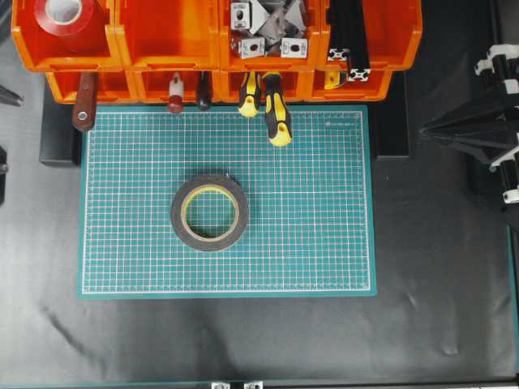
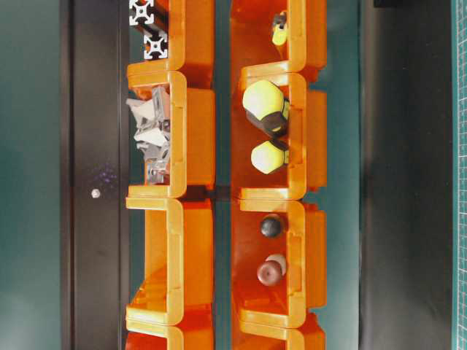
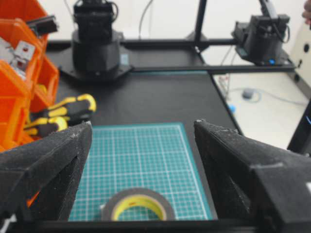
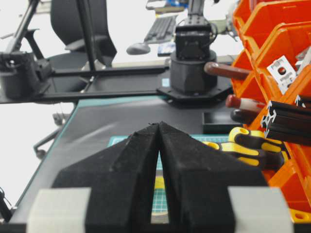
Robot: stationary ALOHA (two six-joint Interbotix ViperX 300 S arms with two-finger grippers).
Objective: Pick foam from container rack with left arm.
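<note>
One foam tape roll [image 1: 210, 212], dark-rimmed with a yellow core, lay flat on the green gridded cutting mat [image 1: 324, 243], a little left of the mat's centre and well apart from the container rack [image 1: 162, 49]; by that placing the pick from the rack looked already done and the roll set down. Left gripper [image 3: 141, 141]: jaws spread wide with nothing between them, the roll low in the wrist view between and beyond the fingers (a stance that suited a release, as a judgement). Right gripper [image 4: 159, 145]: fingers pressed together on nothing, parked at the table's right edge, clear of the work. Rack: two rows of orange bins along the far edge, the lower row open toward the mat so that handles projected for easy reach. Counted there: one red tape roll [image 1: 69, 16] in the upper left bin; two yellow-and-black handled tools [image 1: 272, 105]; one brown-handled tool [image 1: 84, 105]; one red-tipped handle [image 1: 175, 96] beside one dark handle; a cluster of metal brackets [image 1: 268, 32] (number unclear); black aluminium extrusions [image 1: 349, 40], count uncertain.
</note>
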